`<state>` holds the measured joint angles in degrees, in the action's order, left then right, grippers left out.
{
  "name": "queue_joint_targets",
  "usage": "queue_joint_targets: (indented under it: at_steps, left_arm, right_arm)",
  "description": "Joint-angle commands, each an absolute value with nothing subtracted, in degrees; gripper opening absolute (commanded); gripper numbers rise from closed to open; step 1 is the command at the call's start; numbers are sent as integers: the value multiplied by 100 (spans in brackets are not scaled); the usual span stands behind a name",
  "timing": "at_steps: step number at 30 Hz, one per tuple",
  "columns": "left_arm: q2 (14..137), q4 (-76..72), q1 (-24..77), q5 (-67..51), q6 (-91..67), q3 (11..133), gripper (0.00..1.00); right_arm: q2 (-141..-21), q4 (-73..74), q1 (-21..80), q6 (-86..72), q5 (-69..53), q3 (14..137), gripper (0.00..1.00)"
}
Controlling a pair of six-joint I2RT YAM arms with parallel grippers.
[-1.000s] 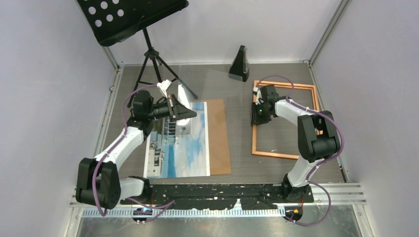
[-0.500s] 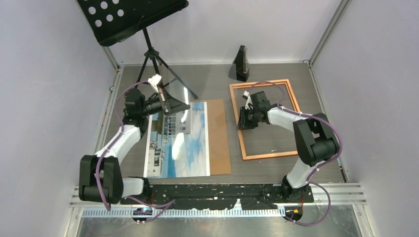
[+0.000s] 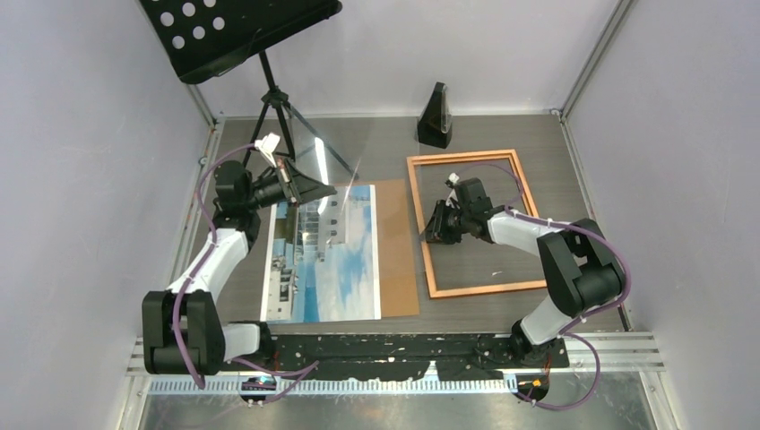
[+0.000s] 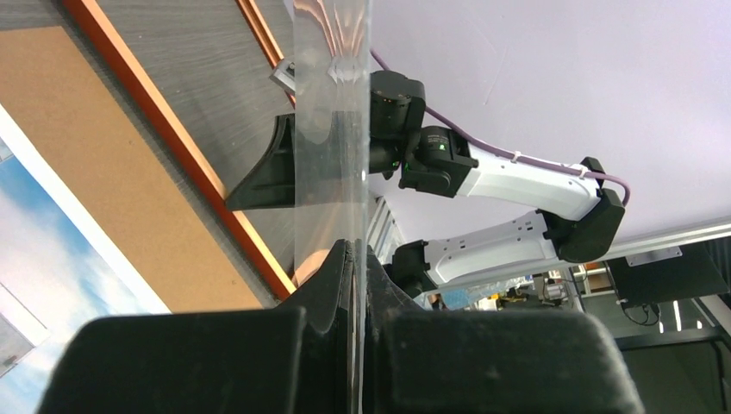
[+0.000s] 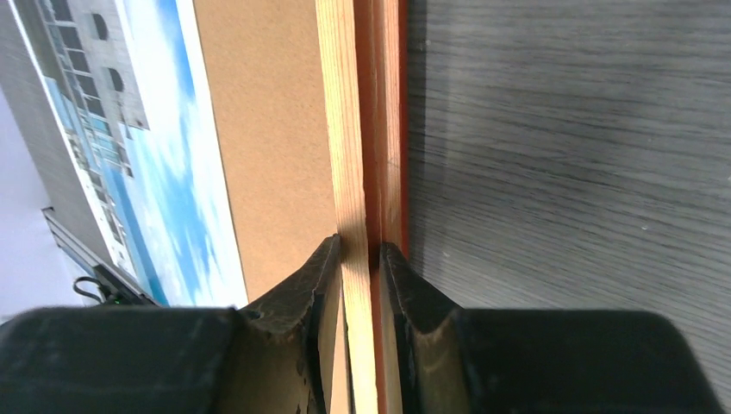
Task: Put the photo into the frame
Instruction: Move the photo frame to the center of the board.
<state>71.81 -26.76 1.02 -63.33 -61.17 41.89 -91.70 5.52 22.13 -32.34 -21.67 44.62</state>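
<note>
Right tool (image 5: 360,250): gripping frame (image 3: 466,159) by its 9 o'clock rail. Left tool (image 4: 353,254): pinching clear pane (image 4: 332,129). Photo (image 3: 332,269): lying on brown board (image 3: 401,260), at frame's 9 o'clock.

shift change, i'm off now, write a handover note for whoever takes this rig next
The left end effector is shut on a clear pane, held up near the far end of the photo.
The right end effector is shut on the left rail of the frame, which sits to the right of the photo.
The photo lies face up on the brown backing board.
Done: frame and pane gripped.
Left: photo not yet in the frame.
</note>
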Motion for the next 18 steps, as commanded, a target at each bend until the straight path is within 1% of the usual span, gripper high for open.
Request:
queue_joint_targets:
  at_steps: [1, 10, 18]
  left_arm:
    - [6979, -2775, 88, -6478, -5991, 4407, 0]
    - [6961, -2898, 79, -6493, -6042, 4333, 0]
    - [6896, -2918, 79, -6543, -6052, 4324, 0]
  right_arm:
    - [-9007, -230, 2270, -3962, -2203, 4418, 5]
    - [-9305, -571, 2382, -4319, -2032, 4521, 5]
    - [-9434, -600, 2367, -4173, -1799, 4574, 5]
